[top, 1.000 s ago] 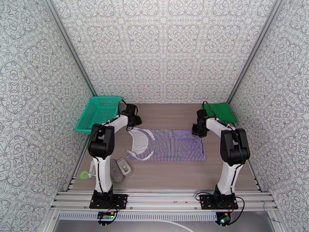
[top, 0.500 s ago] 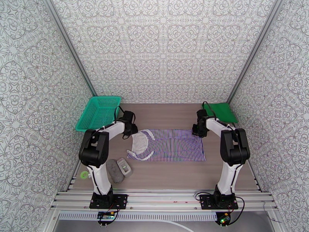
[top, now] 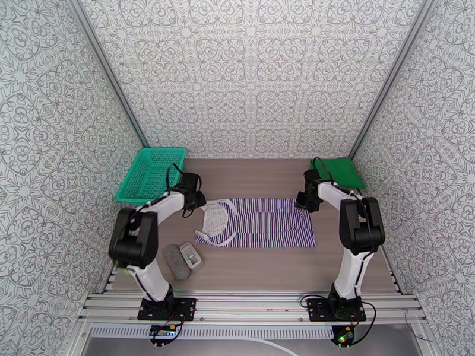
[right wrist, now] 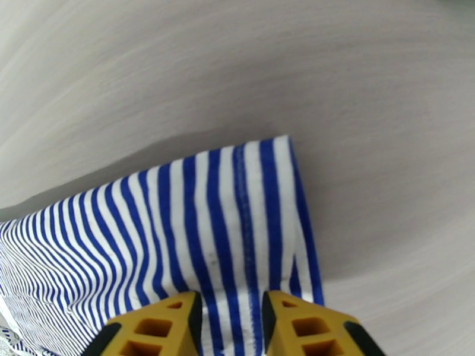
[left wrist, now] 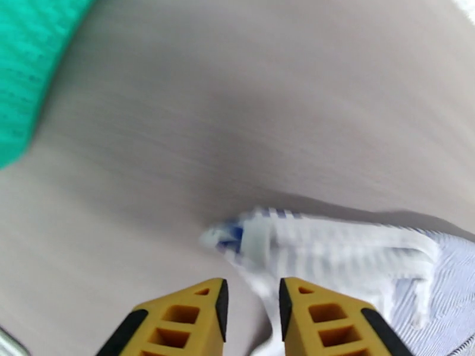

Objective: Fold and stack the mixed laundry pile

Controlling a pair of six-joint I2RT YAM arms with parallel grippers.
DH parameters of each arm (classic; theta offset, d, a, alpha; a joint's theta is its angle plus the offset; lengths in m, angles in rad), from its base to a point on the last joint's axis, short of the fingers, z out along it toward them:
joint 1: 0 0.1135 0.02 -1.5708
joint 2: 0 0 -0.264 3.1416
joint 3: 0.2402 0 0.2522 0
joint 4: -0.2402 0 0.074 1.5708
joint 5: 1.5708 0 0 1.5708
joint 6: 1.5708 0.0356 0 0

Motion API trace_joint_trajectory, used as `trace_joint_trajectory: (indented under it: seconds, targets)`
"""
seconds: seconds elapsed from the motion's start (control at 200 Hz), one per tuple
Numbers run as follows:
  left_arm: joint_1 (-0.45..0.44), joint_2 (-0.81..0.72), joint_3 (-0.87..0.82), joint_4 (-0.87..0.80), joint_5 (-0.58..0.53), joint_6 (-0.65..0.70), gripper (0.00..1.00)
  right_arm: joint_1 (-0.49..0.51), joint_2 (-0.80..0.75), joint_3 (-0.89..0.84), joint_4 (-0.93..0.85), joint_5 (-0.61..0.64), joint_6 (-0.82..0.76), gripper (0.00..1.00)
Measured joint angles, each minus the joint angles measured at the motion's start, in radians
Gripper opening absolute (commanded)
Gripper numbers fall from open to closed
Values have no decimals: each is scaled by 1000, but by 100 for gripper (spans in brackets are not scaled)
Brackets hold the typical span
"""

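Far left: a teal mesh basket (top: 151,172) sits at the far left corner of the desk (top: 261,173), tilted against the wall. Nothing can be seen inside it.

Left hand (left wrist: 252,292): it is positioned just right of the basket, at the strap end of the striped sleeveless top (top: 267,223). The yellow fingers (left wrist: 196,310) stand apart with a narrow gap. A white strap edge runs down through that gap, and bare desk shows beside it. The fingers are not pressed onto the cloth. This wrist view is blurred.

Near left: two small grey objects (top: 183,260) lie side by side on the desk, close to the left arm and well apart from the top.

Centre: the striped top lies spread flat on the desk between the two arms. The neck and straps are on the left, with the pale inner face showing there. The hem is on the right.

Right hand (right wrist: 233,304): it is over the far right corner of the top. Its fingers are apart, striped cloth shows flat between them, and nothing is clamped.

Far right: a bright green shirt (top: 341,171) lies flat at the far right corner of the desk, apart from the striped top
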Motion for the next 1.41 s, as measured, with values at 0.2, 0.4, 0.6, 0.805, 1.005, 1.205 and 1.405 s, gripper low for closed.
trace_joint_trajectory:
  seconds: [0.2, 0.4, 0.6, 0.805, 1.005, 1.205, 1.405]
  targets:
    - [-80, -248, -112, -2, -23, -55, 29, -3, -92, -4, -6, -7, 0, 37]
    - [-323, -299, -253, -9, -42, -197, 13, -3, -130, 9, 1, -41, -9, 27]
    - [-382, -212, -332, 11, -45, -319, 7, -3, -35, 23, 10, -60, -6, 25]
    - [-317, -37, -276, 99, -10, -367, 1, -8, -8, -14, 13, -55, -3, 26]
    - [-218, 113, -154, 242, 68, -404, 0, -35, -47, -100, 19, -35, -1, 26]
    - [-136, 312, 66, 325, 160, -428, 1, -39, -146, -208, 20, -21, 12, 26]
    - [-84, 511, 327, 359, 235, -444, 2, -25, -266, -363, 10, -21, 18, 26]
